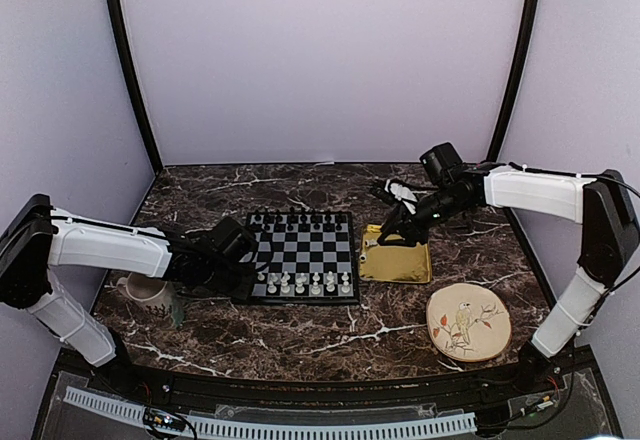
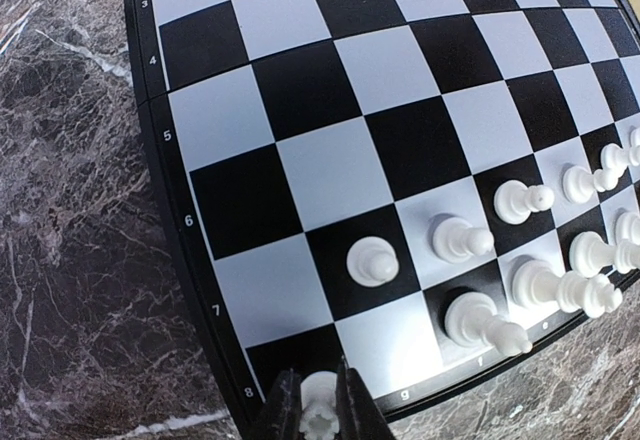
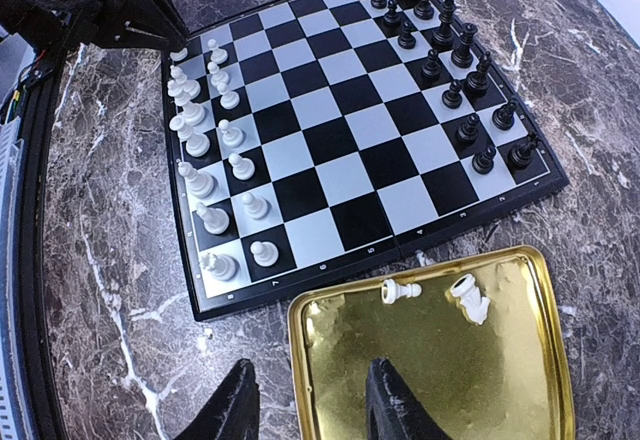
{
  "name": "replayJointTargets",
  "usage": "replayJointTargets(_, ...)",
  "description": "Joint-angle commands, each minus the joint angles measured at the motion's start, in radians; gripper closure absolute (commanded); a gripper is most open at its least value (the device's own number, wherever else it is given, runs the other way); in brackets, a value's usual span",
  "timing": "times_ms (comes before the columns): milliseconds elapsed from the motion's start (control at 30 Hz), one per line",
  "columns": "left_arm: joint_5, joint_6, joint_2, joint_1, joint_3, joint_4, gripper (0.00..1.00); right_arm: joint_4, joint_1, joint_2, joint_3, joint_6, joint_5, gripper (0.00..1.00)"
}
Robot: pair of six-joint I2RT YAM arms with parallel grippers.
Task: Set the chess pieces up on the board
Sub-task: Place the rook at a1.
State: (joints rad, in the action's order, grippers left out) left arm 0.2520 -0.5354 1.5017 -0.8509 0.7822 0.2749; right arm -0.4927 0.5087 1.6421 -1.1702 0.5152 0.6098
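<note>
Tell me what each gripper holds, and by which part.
Left gripper pinches a white chess piece by its body, one finger each side. Right gripper holds nothing, open over the gold tray.

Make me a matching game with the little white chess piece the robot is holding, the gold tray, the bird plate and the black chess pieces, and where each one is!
Things
1. tiny white plastic chess piece
2. shiny gold square tray
3. round bird-painted plate
4. tiny black plastic chess pieces

Places
A. lined up along the far side of the small black-and-grey checked chessboard
B. on the dark marble table, nearer the arms than the tray
C. pinched in the left claw
D. beside the board, holding two loose white pieces

Pairs: 1-C, 2-D, 3-B, 4-A
</note>
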Motion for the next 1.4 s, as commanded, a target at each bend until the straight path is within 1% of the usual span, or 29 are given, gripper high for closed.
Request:
replayJointTargets(0,0.024,-0.006,0.001,-0.002,-0.020,0.012,0.87,0.000,0.001,0.009,0.009,0.007,0.018,0.63)
replayJointTargets(333,0.042,0.002,0.027,-0.002,-0.010,-0.003,0.87,-0.004,0.001,0.012,0.009,0.009,0.018,0.63)
replayJointTargets(433,0.037,-0.001,0.026,-0.002,-0.008,0.003,0.84,-0.004,0.000,0.012,0.010,0.008,0.019,0.63)
replayJointTargets(667,0.038,-0.001,0.005,-0.002,-0.013,0.025,0.82,-0.007,0.001,0.020,0.006,0.012,0.022,0.63)
replayJointTargets(933,0.040,-0.001,0.002,-0.002,-0.007,0.029,0.75,-0.013,0.001,0.019,0.003,0.012,0.026,0.63)
replayJointTargets(1100,0.038,0.000,-0.026,-0.002,0.013,0.058,0.70,-0.020,-0.001,0.019,-0.009,0.003,0.021,0.63)
replayJointTargets(1233,0.046,0.016,-0.072,-0.002,0.046,0.104,0.65,-0.011,-0.006,0.024,-0.035,-0.047,-0.032,0.63)
replayJointTargets(1367,0.046,0.057,-0.129,-0.002,0.074,0.101,0.62,-0.026,-0.009,0.073,-0.109,-0.092,-0.149,0.64)
